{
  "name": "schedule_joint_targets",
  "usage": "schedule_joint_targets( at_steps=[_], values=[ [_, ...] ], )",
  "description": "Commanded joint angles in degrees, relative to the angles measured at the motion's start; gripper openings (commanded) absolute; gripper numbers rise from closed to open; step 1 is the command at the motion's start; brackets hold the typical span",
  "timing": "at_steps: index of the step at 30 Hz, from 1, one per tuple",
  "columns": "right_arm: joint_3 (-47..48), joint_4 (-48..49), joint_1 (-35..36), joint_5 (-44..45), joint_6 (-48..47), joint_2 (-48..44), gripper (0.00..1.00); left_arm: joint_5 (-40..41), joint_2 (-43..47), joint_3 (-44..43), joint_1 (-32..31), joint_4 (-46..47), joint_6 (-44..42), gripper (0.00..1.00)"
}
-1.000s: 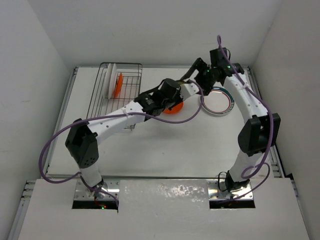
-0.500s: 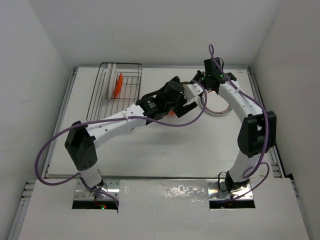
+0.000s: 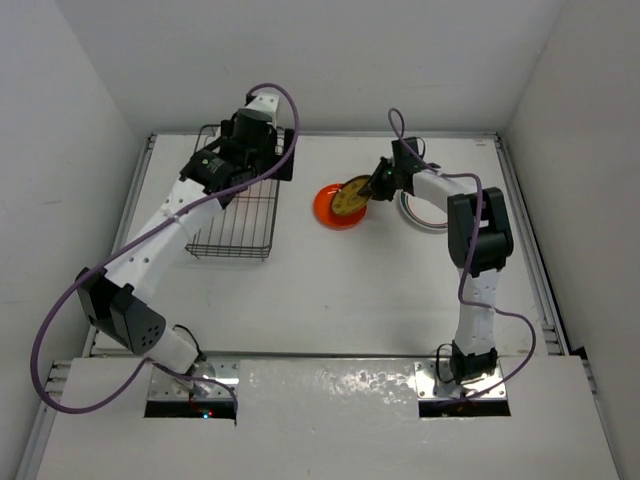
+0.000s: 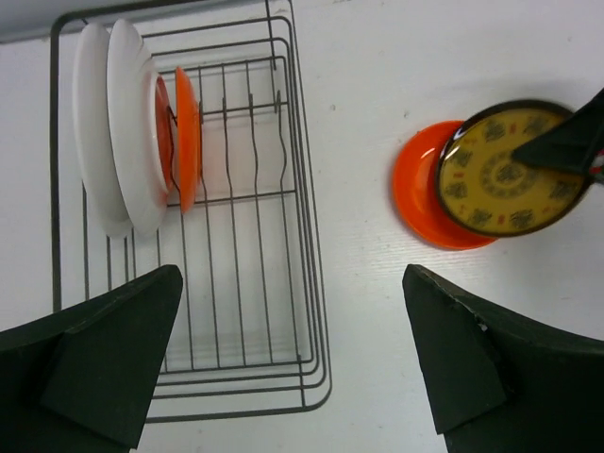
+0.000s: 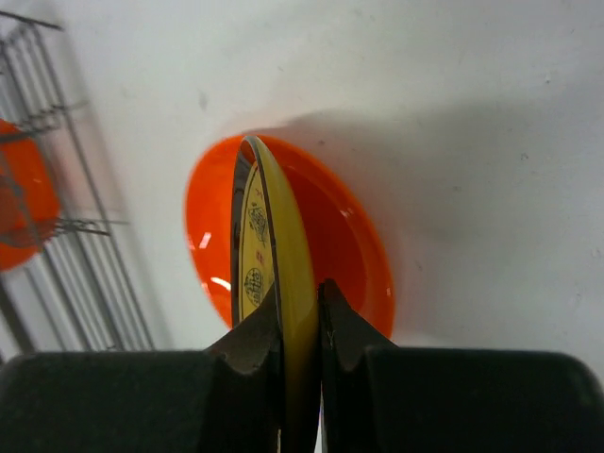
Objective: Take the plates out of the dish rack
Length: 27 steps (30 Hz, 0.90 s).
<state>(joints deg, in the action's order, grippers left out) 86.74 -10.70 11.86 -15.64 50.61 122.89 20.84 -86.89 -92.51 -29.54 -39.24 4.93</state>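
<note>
The dish rack (image 4: 255,311) (image 3: 235,225) holds two white plates (image 4: 127,132) and an orange plate (image 4: 187,137), all upright at its far end. My left gripper (image 4: 293,368) (image 3: 262,160) hovers open above the rack with nothing between its fingers. An orange plate (image 3: 330,210) (image 5: 354,236) (image 4: 420,203) lies flat on the table right of the rack. My right gripper (image 5: 300,302) (image 3: 375,188) is shut on the rim of a yellowish patterned plate (image 5: 274,255) (image 3: 350,197) (image 4: 510,170). It holds that plate tilted on edge over the orange one.
A white plate with a dark rim ring (image 3: 425,212) lies on the table to the right, partly under the right arm. In the top view the left arm hides the rack's plates. The table's raised border (image 3: 520,230) runs close along the right.
My left gripper opened, left the yellowish plate in my right gripper and swung back left over the rack. My right gripper shut on the yellowish plate and now holds it over the orange plate.
</note>
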Motion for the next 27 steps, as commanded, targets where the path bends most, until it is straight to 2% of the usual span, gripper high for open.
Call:
schedule_joint_targets(
  at_steps=[1,3,4,7,8,10,12,13,14,20,23,27],
  values=[
    [3.7,4.7,1.7,-1.4,-4.5,-0.5,0.09,-0.1,-2.0,-6.0,2.5,-8.3,7.5,1.0],
    [6.1,2.1,2.9,-0.1,-7.0,0.2,0.28,-1.4,-2.6,-7.6,3.8,-9.4,8.4,1.0],
    [7.0,0.5,4.1,0.3,-9.2,1.0,0.45,-1.5,-3.9,-8.4,4.4,-10.0,8.7,1.0],
    [12.6,-7.9,6.4,5.3,-13.0,3.1,0.74,-1.4,-7.5,-12.9,4.4,-13.0,8.8,1.0],
    [14.6,-11.5,6.8,6.7,-13.3,3.5,0.79,-1.4,-8.3,-15.0,4.4,-14.0,9.0,1.0],
    [17.2,-17.9,7.3,10.8,-13.3,5.3,0.84,-0.8,-10.3,-17.2,4.5,-14.8,9.6,1.0],
    [19.5,-20.8,7.4,15.3,-13.1,5.8,0.85,-1.5,-12.2,-19.7,4.7,-15.4,9.7,1.0],
    [20.4,-23.4,7.4,16.4,-12.7,6.0,0.95,-1.6,-13.0,-21.4,4.7,-15.8,9.7,1.0],
    [21.1,-24.6,7.4,17.4,-12.7,6.1,0.99,-1.9,-14.6,-22.1,4.8,-16.2,9.7,1.0],
    [30.7,-36.6,7.8,18.3,-16.0,11.7,0.99,-2.6,-18.7,-24.8,5.3,-15.9,10.8,1.0],
    [25.8,-35.2,7.8,18.5,-15.7,8.6,0.99,-3.2,-19.8,-25.9,6.1,-14.6,11.3,1.0],
    [13.8,-21.7,7.7,15.8,-14.3,-1.2,0.99,-6.0,-21.1,-25.8,8.5,-12.6,11.0,1.0]
  ],
)
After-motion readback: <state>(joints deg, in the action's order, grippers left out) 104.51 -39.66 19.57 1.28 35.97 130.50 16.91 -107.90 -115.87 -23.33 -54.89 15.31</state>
